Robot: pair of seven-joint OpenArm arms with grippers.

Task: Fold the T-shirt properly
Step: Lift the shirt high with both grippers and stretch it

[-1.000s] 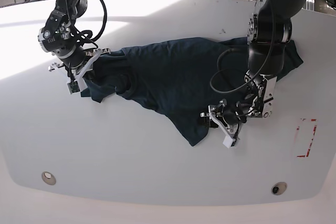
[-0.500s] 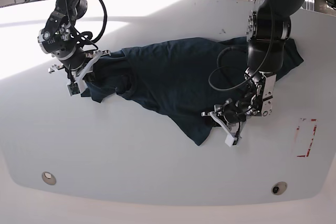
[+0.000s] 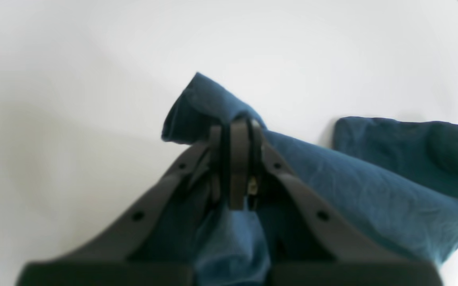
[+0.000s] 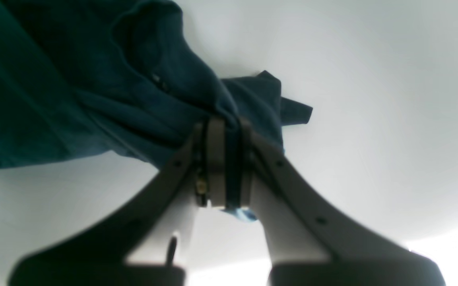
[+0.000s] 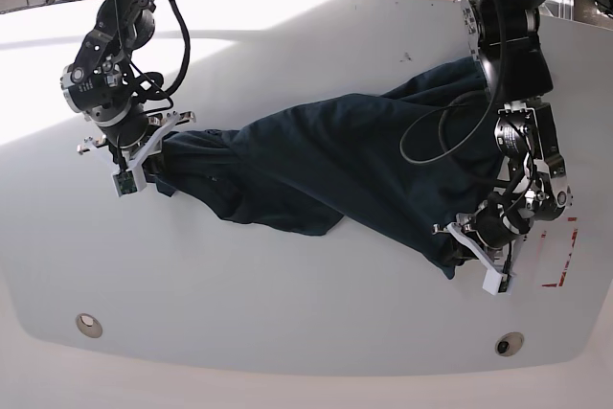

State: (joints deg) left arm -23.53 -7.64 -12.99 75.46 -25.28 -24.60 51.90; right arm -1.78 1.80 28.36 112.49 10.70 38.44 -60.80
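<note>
The dark navy T-shirt [image 5: 326,155] lies stretched in a long twisted band across the white table [image 5: 287,275], pulled between both grippers. On the right of the base view, my left gripper [image 5: 460,242] is shut on a bunched corner of the T-shirt [image 3: 352,178]; in the left wrist view the left gripper [image 3: 237,127] pinches a fold that sticks out past its tips. On the left, my right gripper [image 5: 165,141] is shut on the other end. The right wrist view shows the right gripper [image 4: 225,127] clamping gathered T-shirt cloth [image 4: 54,91] well above the table.
A red rectangular marking [image 5: 560,251] is on the table just right of the left gripper. Two small round discs [image 5: 88,325] [image 5: 508,343] sit near the table's curved front edge. Cables and frames stand beyond the far edge.
My left gripper has shut on the shirt's lower corner and pulled it right and a little toward the front. The shirt went from a spread heap to a taut band. The right gripper shifted slightly left.
</note>
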